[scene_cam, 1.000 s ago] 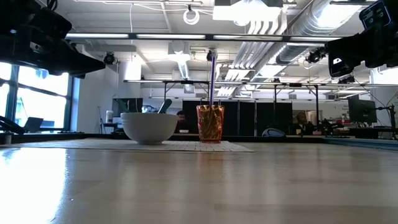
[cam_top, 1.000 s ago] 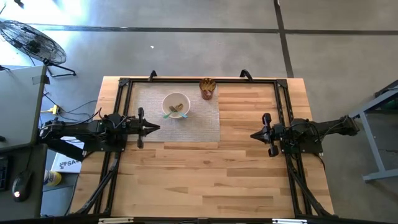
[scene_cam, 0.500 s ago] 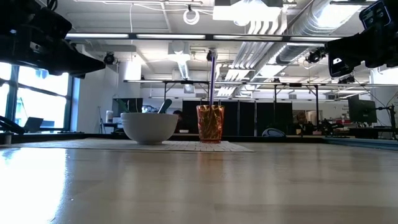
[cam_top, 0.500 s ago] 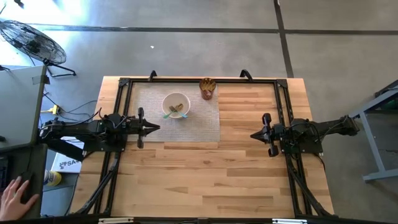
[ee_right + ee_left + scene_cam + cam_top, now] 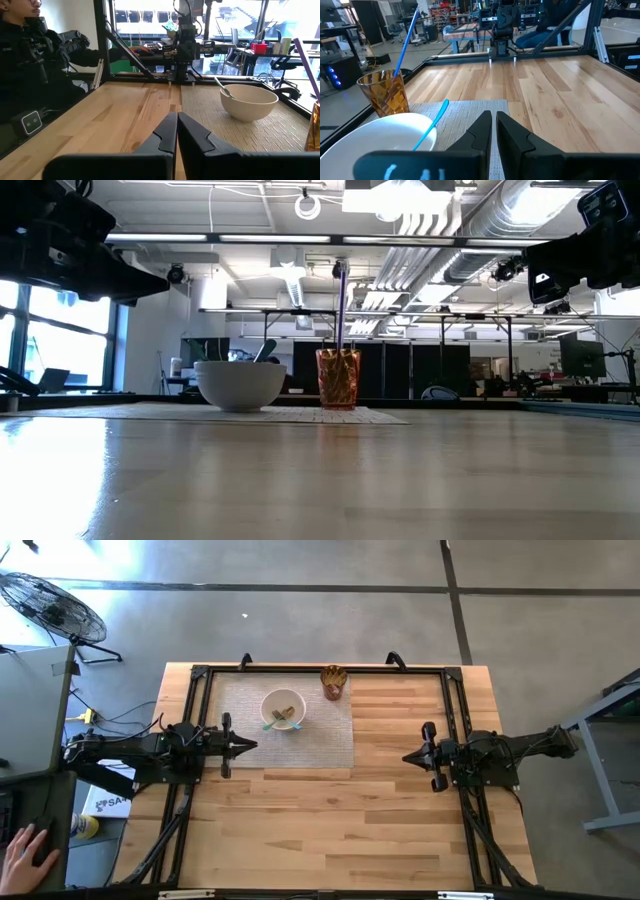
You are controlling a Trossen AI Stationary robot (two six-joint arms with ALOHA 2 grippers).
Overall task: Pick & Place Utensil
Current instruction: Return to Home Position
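Note:
A white bowl [image 5: 283, 708] stands on a grey woven placemat [image 5: 320, 740] at the table's far left. A light-blue utensil [image 5: 432, 122] lies in it, its handle leaning on the rim. At the mat's far right corner is an orange cup [image 5: 334, 682] with a long purple-blue utensil [image 5: 341, 305] standing in it against the rim. My left gripper [image 5: 250, 745] hovers shut at the mat's left edge, pointing level toward the right. My right gripper [image 5: 408, 756] hovers shut right of the mat, facing left. Neither holds anything.
Black frame rails [image 5: 450, 700] run along the table's far, left and right sides. Bare wood [image 5: 330, 830] spreads between the arms and toward the near edge. A person [image 5: 30, 50] sits beyond the table in the right wrist view; a hand [image 5: 22, 855] rests on a desk left of the table.
Both arms have kept still and the bowl, cup and utensils have not moved. A person's hand has come into view on the desk left of the table.

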